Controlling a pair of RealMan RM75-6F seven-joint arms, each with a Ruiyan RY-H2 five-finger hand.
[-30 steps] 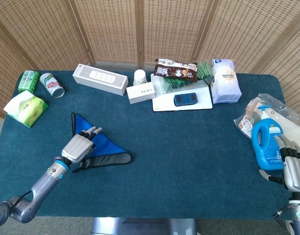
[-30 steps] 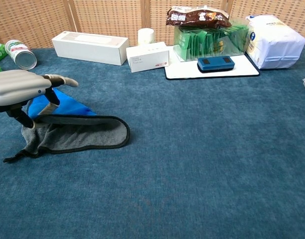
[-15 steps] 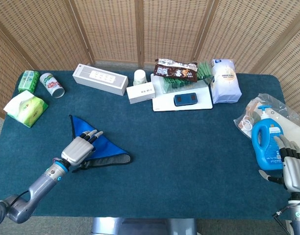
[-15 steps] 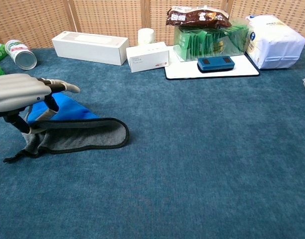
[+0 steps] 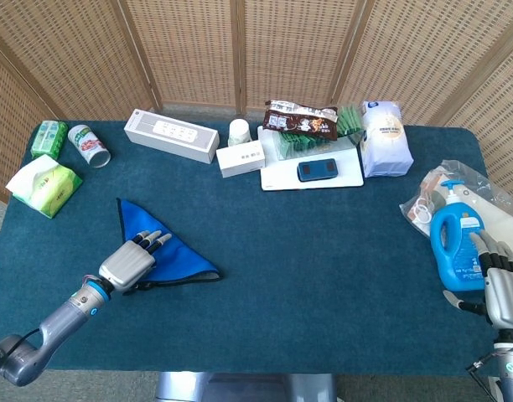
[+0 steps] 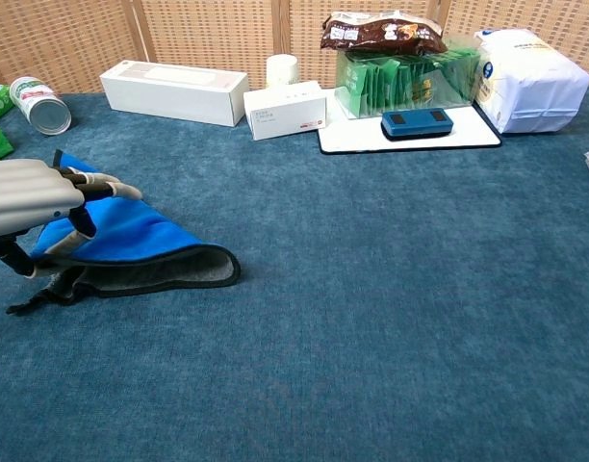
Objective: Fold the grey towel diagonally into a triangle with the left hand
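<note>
The towel (image 5: 168, 255) already lay as a blue triangle at the tabletop's (image 5: 307, 268) front left, grey edge peeking out. Left robot hand (image 5: 131, 262) rested on it, grasp unclear. Probably just flattening left. Right robot hand (image 5: 501, 280) sat empty, fingers apart.

A desk (image 5: 307, 276) with a dark teal carpet-like cover is carrying everything. At the far left a green tissue pack (image 5: 44, 185), a small green packet (image 5: 49, 137) and a tipped can (image 5: 90, 146) are lying. Along the far edge a long white box (image 5: 171, 135), a white cup (image 5: 239, 131), a small white carton (image 5: 240, 158), a white tray (image 5: 311, 173) and a white bag (image 5: 383, 138) are sitting. A folded towel (image 5: 168, 251), blue side up, is lying near left. A blue detergent bottle (image 5: 457, 247) is lying at the right beside a clear plastic bag (image 5: 483, 197).
</note>
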